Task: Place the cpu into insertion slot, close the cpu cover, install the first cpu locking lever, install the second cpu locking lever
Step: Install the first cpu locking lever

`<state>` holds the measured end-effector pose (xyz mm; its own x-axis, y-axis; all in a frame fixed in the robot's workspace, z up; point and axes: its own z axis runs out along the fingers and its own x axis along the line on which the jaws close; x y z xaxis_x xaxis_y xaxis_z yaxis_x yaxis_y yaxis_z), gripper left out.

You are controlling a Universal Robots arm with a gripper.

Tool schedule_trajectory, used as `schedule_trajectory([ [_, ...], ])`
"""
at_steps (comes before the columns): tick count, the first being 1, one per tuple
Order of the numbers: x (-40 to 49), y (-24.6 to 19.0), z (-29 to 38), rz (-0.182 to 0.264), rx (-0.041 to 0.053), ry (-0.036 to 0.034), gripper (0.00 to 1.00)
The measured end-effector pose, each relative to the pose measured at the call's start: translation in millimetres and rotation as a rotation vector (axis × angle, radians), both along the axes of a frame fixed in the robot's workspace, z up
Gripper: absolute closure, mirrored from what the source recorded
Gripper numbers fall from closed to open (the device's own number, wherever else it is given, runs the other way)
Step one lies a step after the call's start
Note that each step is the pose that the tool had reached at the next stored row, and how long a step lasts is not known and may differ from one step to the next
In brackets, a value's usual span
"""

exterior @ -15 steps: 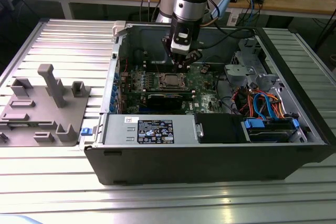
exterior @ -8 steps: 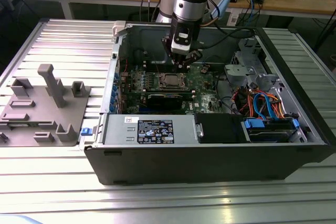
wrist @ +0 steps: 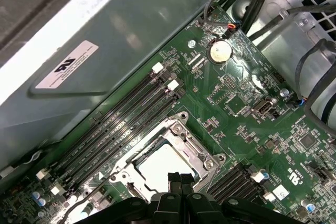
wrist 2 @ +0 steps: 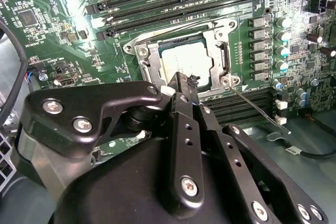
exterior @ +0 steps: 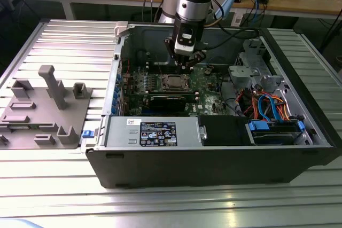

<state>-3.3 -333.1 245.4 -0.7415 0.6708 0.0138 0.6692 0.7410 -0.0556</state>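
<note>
The cpu (wrist 2: pixel 181 60) lies flat in the insertion slot (exterior: pixel 173 82), silvery top up, also seen in the first wrist view (wrist: pixel 157 169). The slot's contact field is hidden under it. The cpu cover (wrist 2: pixel 219 59) is down around the chip, its window framing the metal top (wrist: pixel 198 153). One thin locking lever (wrist 2: pixel 254 107) slants out from a socket corner over the memory slots; another (wrist 2: pixel 176 29) lies along the socket's far edge. My gripper (wrist 2: pixel 185 81) hovers just over the chip's edge, fingers together with nothing between them (wrist: pixel 180 178). It hangs above the board (exterior: pixel 184 60).
Long memory slots (wrist: pixel 123 111) flank the socket on both sides. The grey case wall (wrist: pixel 105 40) stands close behind. A power supply box (exterior: pixel 155 132), a black block (exterior: pixel 168 100) and bundled cables (exterior: pixel 267 105) fill the case. A grey parts fixture (exterior: pixel 48 105) sits outside.
</note>
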Motion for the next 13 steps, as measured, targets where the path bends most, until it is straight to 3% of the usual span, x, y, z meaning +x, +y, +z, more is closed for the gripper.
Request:
schedule_trajectory([
  [13, 0.0, 0.0, 0.0, 0.01, 0.0, 0.0, 0.89],
])
